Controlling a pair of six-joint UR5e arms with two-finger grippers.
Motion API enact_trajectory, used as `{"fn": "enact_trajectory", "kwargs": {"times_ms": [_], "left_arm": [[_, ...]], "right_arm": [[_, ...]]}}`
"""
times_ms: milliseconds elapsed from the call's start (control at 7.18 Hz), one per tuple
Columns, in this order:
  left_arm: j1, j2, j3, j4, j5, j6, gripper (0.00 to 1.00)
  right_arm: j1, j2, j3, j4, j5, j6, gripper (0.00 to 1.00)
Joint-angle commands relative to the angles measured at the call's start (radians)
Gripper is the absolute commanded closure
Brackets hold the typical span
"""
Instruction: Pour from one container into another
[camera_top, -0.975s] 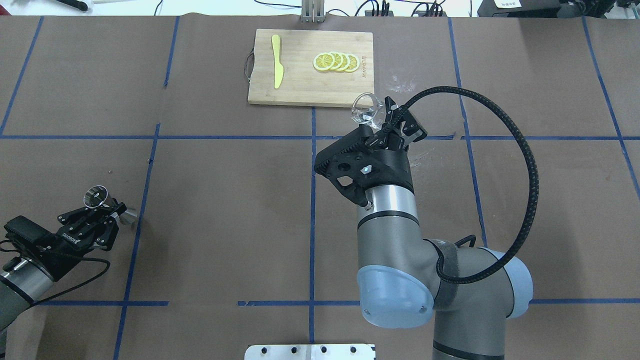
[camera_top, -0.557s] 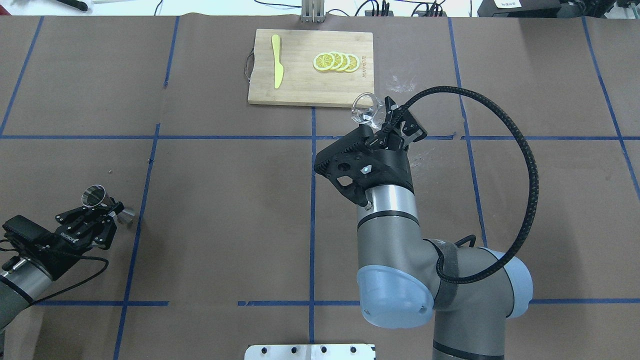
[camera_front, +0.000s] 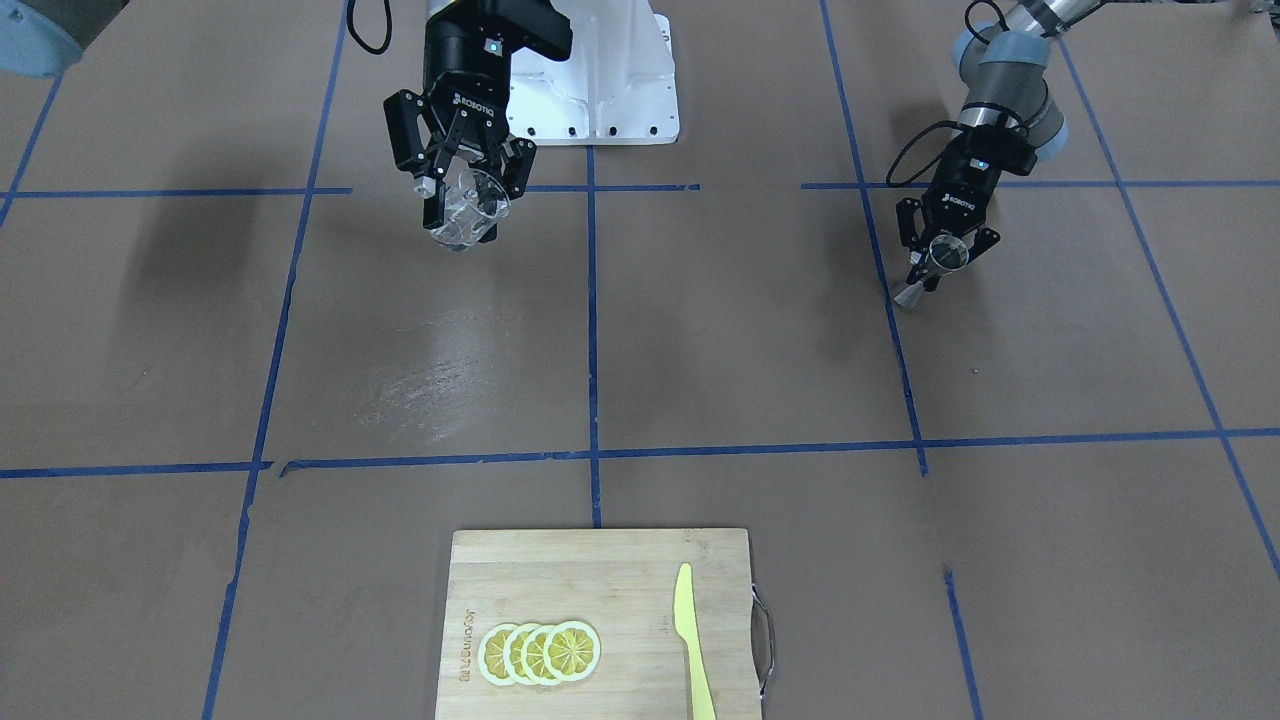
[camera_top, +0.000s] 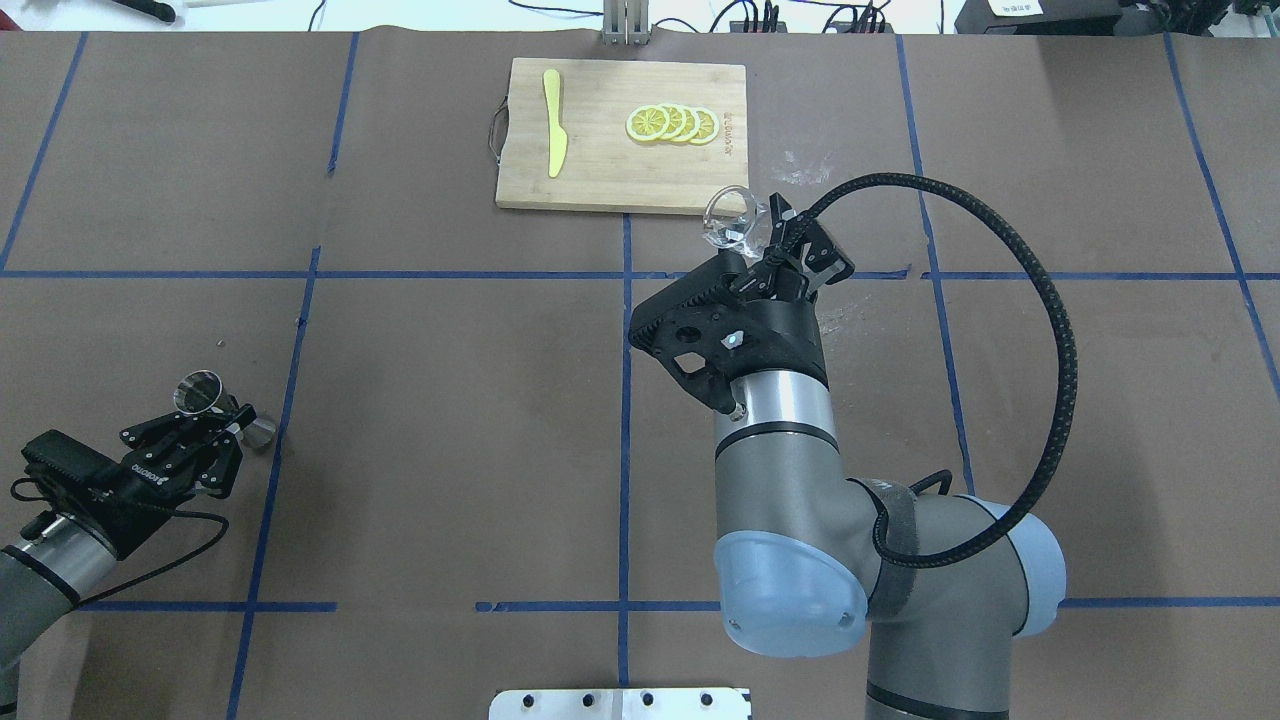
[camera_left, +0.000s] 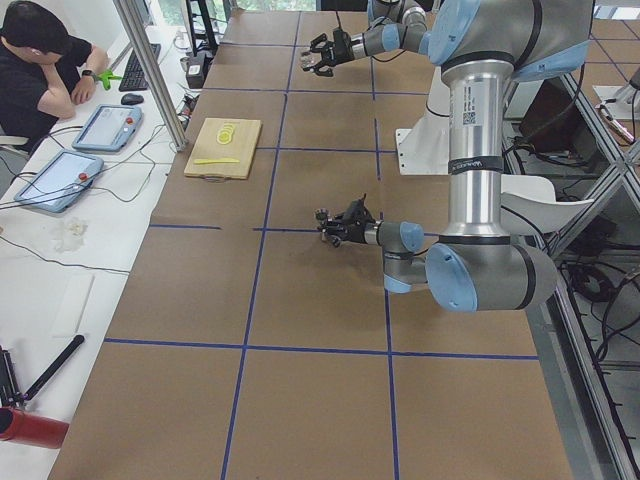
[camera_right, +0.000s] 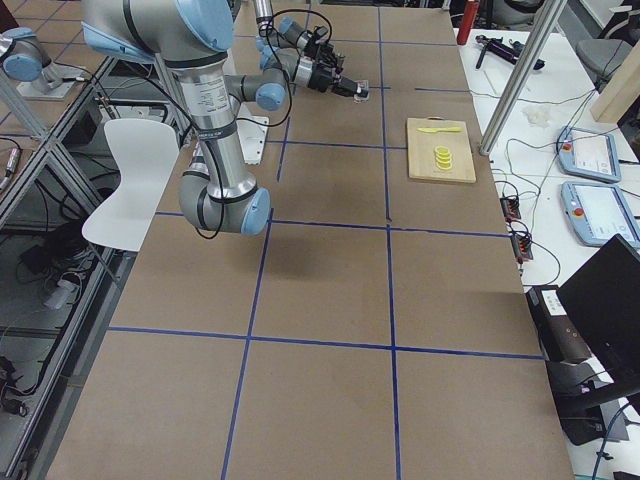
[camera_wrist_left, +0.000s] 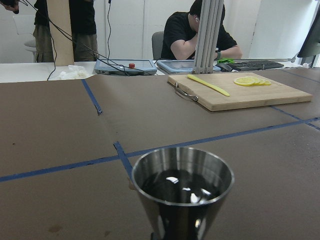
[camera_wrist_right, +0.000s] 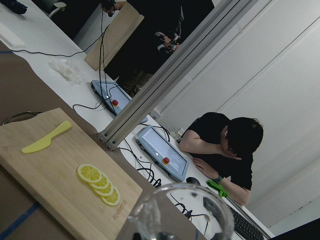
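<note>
Near the left edge of the table (camera_top: 450, 420), the left gripper (camera_top: 232, 420) pinches the steel jigger (camera_top: 197, 393) at its waist; beside the cutting board (camera_top: 600, 170), the right gripper (camera_top: 766, 238) clamps the glass cup (camera_top: 726, 218) aloft.

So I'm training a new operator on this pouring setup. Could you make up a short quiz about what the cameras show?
1. True or false: the right gripper is shut on the glass cup.
2. What does the left gripper hold? A) a metal jigger B) a yellow knife C) nothing
3. Fill in: the lemon slices lie on the ___.

Key: 1 true. 2 A. 3 cutting board.
</note>
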Motion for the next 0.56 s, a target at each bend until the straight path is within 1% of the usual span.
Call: {"fn": "enact_trajectory", "kwargs": {"times_ms": [0,418], "left_arm": [[0.000,-0.001,0.000,0.002,0.000,0.003,1.00],[0.001,-0.001,0.002,0.002,0.000,0.007,1.00]], "right_arm": [[0.000,0.000,0.000,0.000,0.000,0.001,1.00],[0.000,0.000,0.000,0.000,0.000,0.000,1.00]]}}
